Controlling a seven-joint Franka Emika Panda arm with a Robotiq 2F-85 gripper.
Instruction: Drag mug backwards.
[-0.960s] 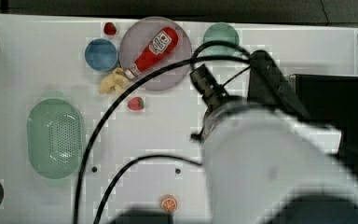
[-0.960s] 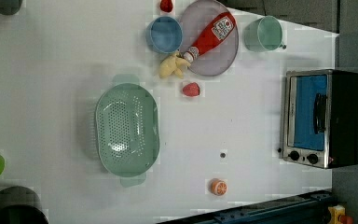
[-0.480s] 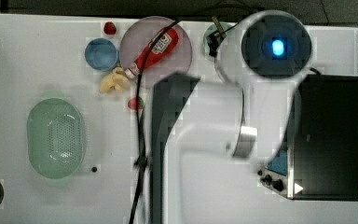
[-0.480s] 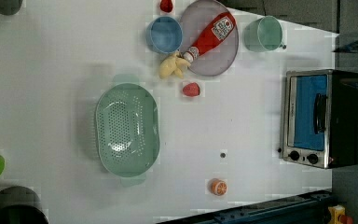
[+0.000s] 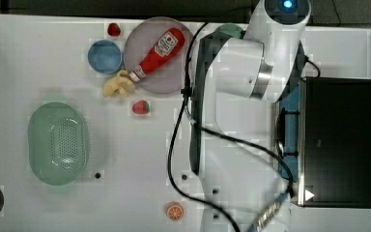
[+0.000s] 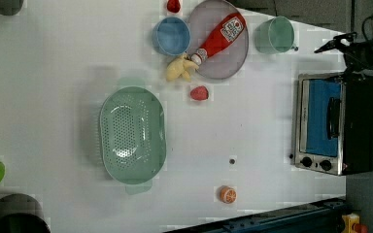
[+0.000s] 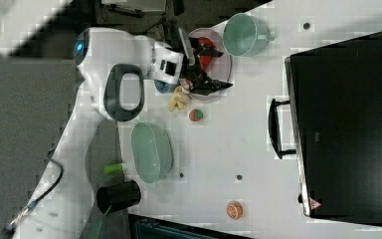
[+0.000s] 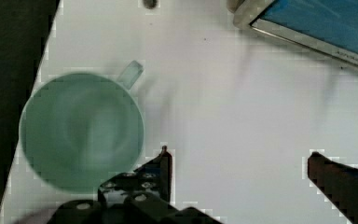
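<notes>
Hanging above the white counter (image 8: pixel 242 107) with its jaws spread wide and nothing between them, the gripper (image 8: pixel 240 161) has the teal-green mug (image 8: pixel 81 130) just beside one finger (image 8: pixel 164 163), outside the gap, with the mug's handle (image 8: pixel 131 73) pointing away from the gripper. In the right view the gripper (image 7: pixel 218 67) is in front of the grey plate (image 7: pixel 225 69) carrying the ketchup bottle (image 7: pixel 205 59), and the mug (image 7: pixel 242 34) stands upright near it, by the counter's edge, beyond the black toaster oven (image 7: pixel 348 124).
</notes>
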